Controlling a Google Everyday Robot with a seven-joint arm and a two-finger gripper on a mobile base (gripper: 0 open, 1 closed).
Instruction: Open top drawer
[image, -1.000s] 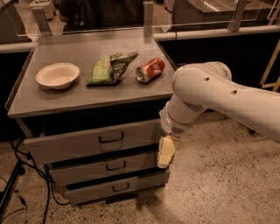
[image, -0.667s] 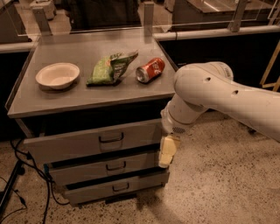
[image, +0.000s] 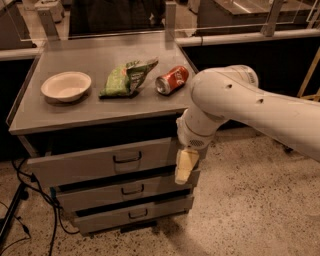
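Cabinet (image: 60, 117) stands on speckled floor (image: 250, 220), three grey drawers in front.

Top drawer (image: 85, 166): uppermost, just under the cabinet top, with the tallest and widest front. A dark band shows between its upper edge and the top. Handle (image: 127, 158) at centre of the front, untouched.

Middle drawer (image: 95, 194) and bottom drawer (image: 105, 216) below, each with a smaller handle.

Arm (image: 240, 102): white, enters from the right and bends down at the cabinet's right front corner.

Gripper (image: 185, 166): yellowish, points down at the right end of the top drawer front, well right of the handle. Spread or pressed together: cannot tell. Contact with the front: cannot tell.

On top, left to right: white bowl (image: 66, 86), green bag (image: 127, 77), red can (image: 171, 80) on its side, apart from each other.

Cables (image: 30, 197) on the floor at left.
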